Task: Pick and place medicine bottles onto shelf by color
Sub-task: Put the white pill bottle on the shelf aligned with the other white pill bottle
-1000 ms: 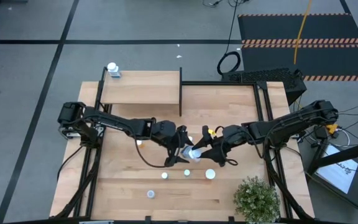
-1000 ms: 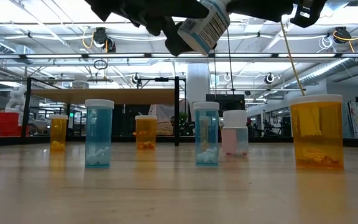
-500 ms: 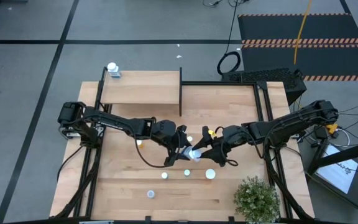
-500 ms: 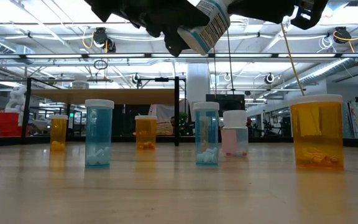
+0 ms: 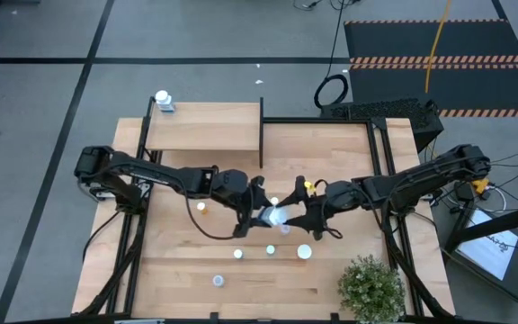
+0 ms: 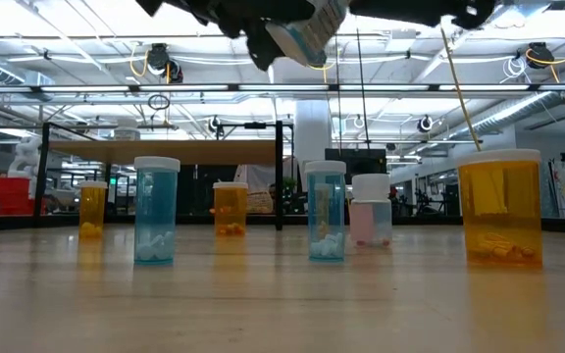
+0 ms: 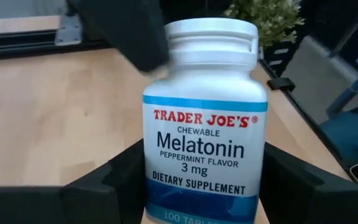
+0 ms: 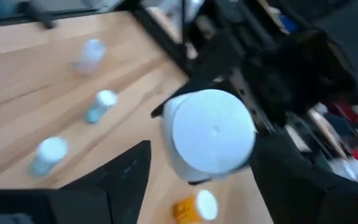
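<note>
Passing a white bottle [image 7: 201, 118] above the middle of the desk [image 5: 196, 270], between two grippers.

Left gripper [image 5: 261, 214] clamping the bottle's smooth round plastic body by the sides, label reading "Trader Joe's Chewable Melatonin", ribbed white cap [image 8: 213, 130] facing the right gripper [image 5: 297, 216]. Right gripper standing just off that cap with fingers spread wide, gripping nothing. Standing upright on the pale wood-grain desk in the low view: six cylindrical bottles with white caps, namely three see-through orange ones [image 6: 499, 208] holding tablets, two see-through blue ones [image 6: 156, 210] with white pills, and one short pale bottle [image 6: 371, 209]. Sitting at the desk's far side, a flat rectangular wooden shelf [image 5: 203, 127] with a black upright panel; one more capped bottle [image 5: 164, 101] resting at its far corner. Leafy green plant [image 5: 370, 286] sitting at the near right corner.
</note>
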`<state>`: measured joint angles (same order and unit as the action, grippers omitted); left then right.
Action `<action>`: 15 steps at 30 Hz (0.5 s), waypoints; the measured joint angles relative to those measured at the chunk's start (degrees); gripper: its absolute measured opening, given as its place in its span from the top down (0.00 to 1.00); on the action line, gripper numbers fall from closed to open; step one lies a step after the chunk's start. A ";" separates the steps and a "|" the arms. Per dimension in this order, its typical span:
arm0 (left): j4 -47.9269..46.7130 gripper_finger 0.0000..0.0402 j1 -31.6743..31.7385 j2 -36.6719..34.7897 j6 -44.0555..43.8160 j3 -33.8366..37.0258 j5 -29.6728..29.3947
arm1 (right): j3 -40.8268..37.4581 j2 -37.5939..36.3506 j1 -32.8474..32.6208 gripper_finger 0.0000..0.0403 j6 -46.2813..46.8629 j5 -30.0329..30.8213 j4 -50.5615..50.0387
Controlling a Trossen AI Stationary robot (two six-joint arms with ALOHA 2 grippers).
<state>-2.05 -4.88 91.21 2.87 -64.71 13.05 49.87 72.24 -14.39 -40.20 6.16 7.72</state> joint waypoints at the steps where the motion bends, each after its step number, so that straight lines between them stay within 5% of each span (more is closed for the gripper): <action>1: -1.01 0.40 -0.18 -0.94 -0.14 0.00 -1.18 | 0.00 -0.23 -0.34 0.33 1.61 1.60 1.28; 9: -5.87 0.35 -3.18 -6.78 -2.19 -0.04 -17.21 | 0.00 -0.51 -2.31 0.26 20.00 18.88 12.60; 15: -3.29 0.40 -4.99 -7.95 -2.93 0.11 -29.95 | 0.04 -0.65 -0.55 0.25 31.89 21.10 13.66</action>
<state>-5.34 -9.87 83.26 -0.06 -64.60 -16.90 49.91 71.59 -14.94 -8.31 27.27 21.39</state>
